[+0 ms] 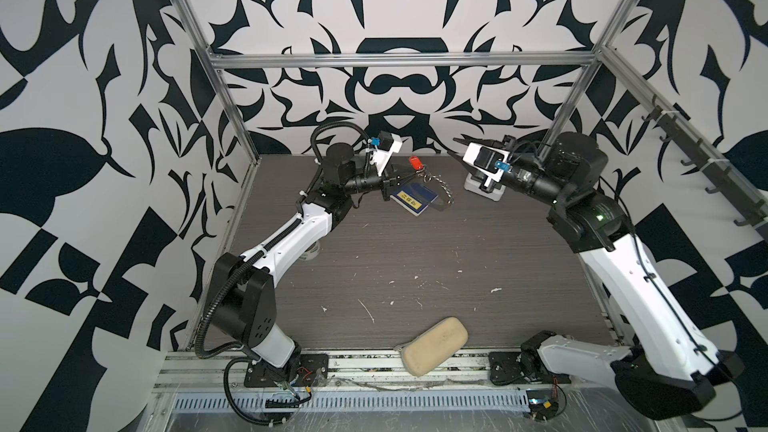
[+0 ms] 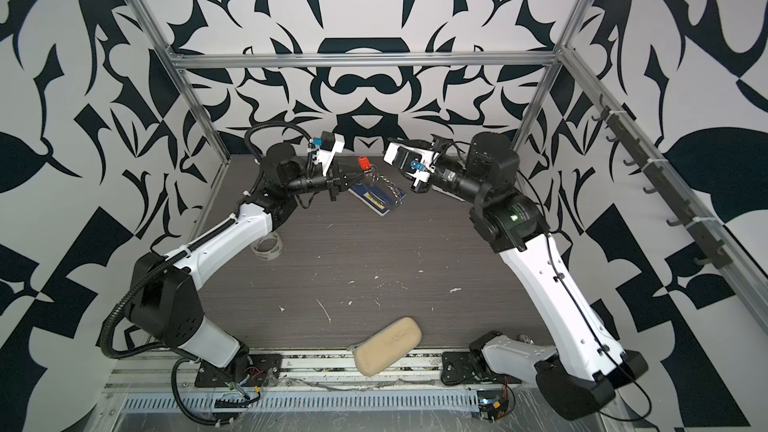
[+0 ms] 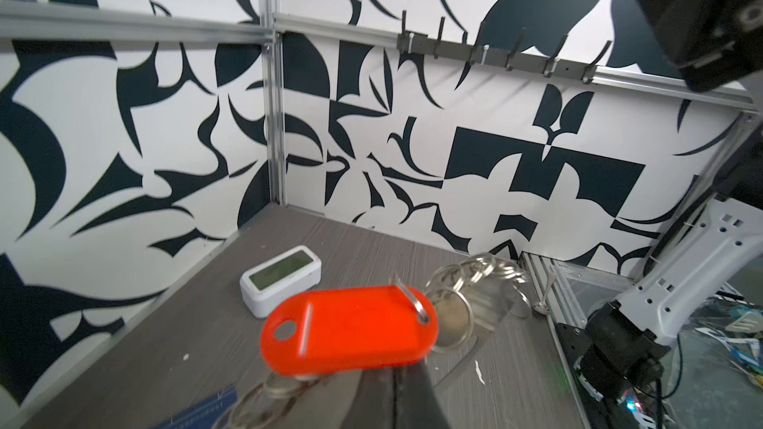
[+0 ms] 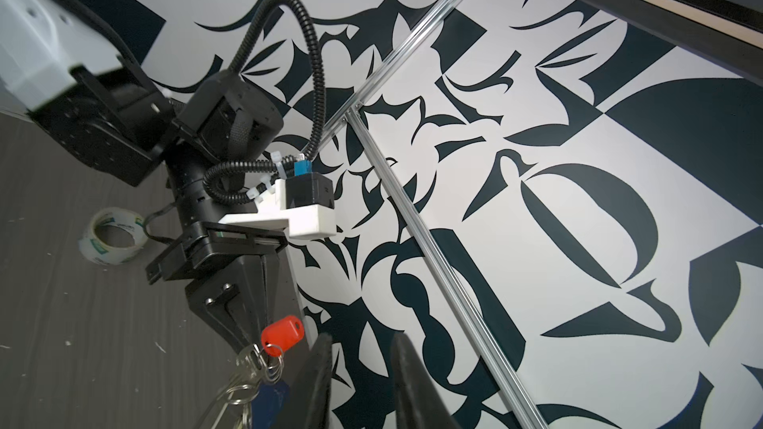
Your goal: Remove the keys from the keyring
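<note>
While the left gripper point(image 1: 402, 179) clamps the stiff keyring point(image 3: 487, 303) near the worktop's point(image 1: 415, 263) far edge, the right gripper point(image 1: 459, 155), jaws apart, should pinch the light, slippery keys point(image 4: 246, 359).

Light: you had bright, even light from above, with soft shadows on the table point(image 1: 415, 251).
Blur: your left wrist view smeared the keys point(image 3: 349, 330).
Focus: your right wrist view left the right gripper's fingers soft.
</note>
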